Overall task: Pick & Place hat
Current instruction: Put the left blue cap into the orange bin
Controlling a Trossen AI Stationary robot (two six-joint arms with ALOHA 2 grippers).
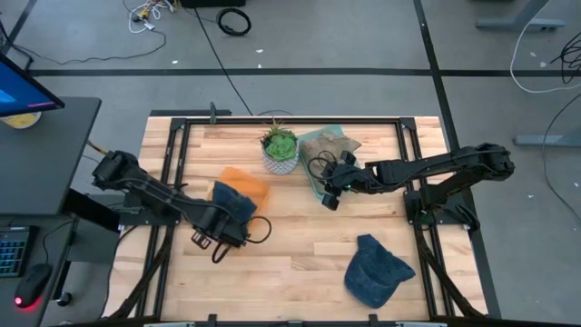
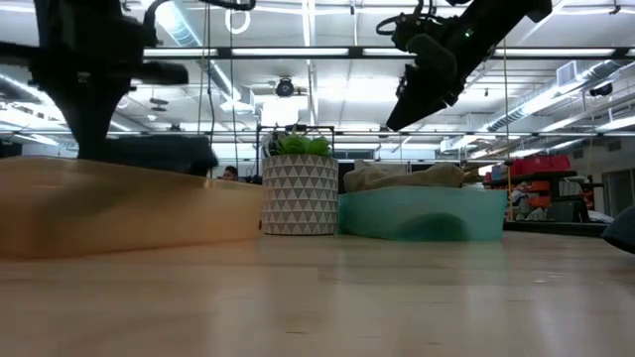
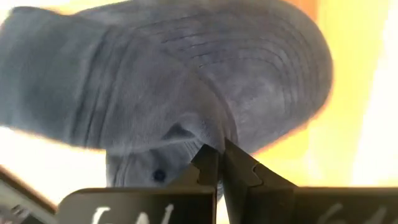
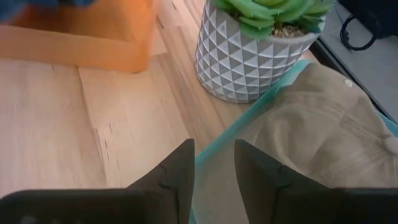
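Observation:
A dark blue cap is over the orange bin, and my left gripper is shut on it from the bin's near side. In the low view this cap shows at the orange bin's rim. My right gripper is open, up in the air over the near left edge of the teal bin. A tan hat lies in that bin. A second blue cap lies flat on the table near the near edge. My left gripper pinches a fold of the blue cap's crown, close to where the stitched brim begins, between its two fingertips. The cap spreads out beyond the fingers over the orange bin. I cannot tell whether it rests on the bin.
A white patterned pot with a green plant stands between the orange bin and the teal bin. Bare wood lies in the table's near middle. A monitor and keyboard are on a desk left of the table.

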